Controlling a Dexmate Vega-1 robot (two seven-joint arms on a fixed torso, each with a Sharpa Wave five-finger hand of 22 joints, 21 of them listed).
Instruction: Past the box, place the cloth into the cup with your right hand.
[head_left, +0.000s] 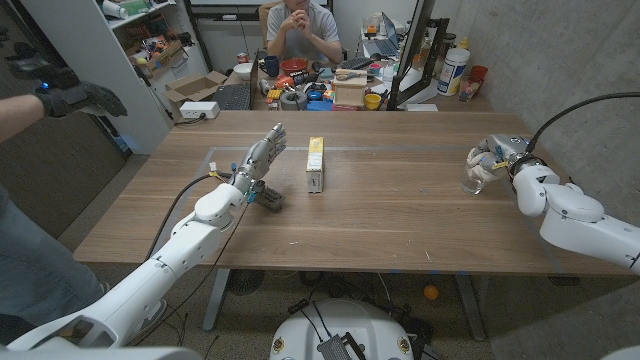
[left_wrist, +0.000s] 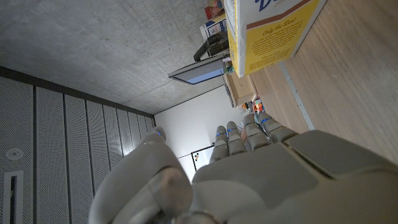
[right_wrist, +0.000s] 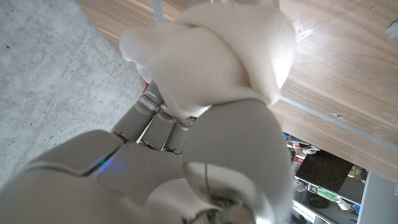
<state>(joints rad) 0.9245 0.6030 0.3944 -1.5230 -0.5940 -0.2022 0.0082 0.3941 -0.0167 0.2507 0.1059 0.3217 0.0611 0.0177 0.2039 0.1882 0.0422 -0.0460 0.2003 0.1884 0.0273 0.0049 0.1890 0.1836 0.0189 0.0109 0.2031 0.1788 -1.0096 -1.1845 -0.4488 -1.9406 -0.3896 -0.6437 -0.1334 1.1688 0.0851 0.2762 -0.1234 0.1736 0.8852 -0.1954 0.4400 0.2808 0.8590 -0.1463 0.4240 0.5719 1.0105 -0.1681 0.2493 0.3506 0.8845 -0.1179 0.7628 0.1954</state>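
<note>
A yellow and white box (head_left: 316, 165) lies on the wooden table (head_left: 400, 215) near its middle; its printed face (left_wrist: 267, 31) looms close in the left wrist view. My left hand (head_left: 260, 158) stands just left of the box, fingers stretched out and apart, holding nothing (left_wrist: 249, 174). At the table's right end stands a clear cup (head_left: 477, 180). My right hand (head_left: 500, 152) hovers right at the cup's rim and grips a bunched white cloth (right_wrist: 211, 50) in its fingers. The cloth bulges out past the fingertips over the wood.
A person (head_left: 305, 30) sits behind the table at a cluttered desk. Another person's black-gloved hand (head_left: 80, 98) reaches in at the far left. A grey cabinet (head_left: 90, 60) stands at the back left. Bare wood lies between the box and the cup.
</note>
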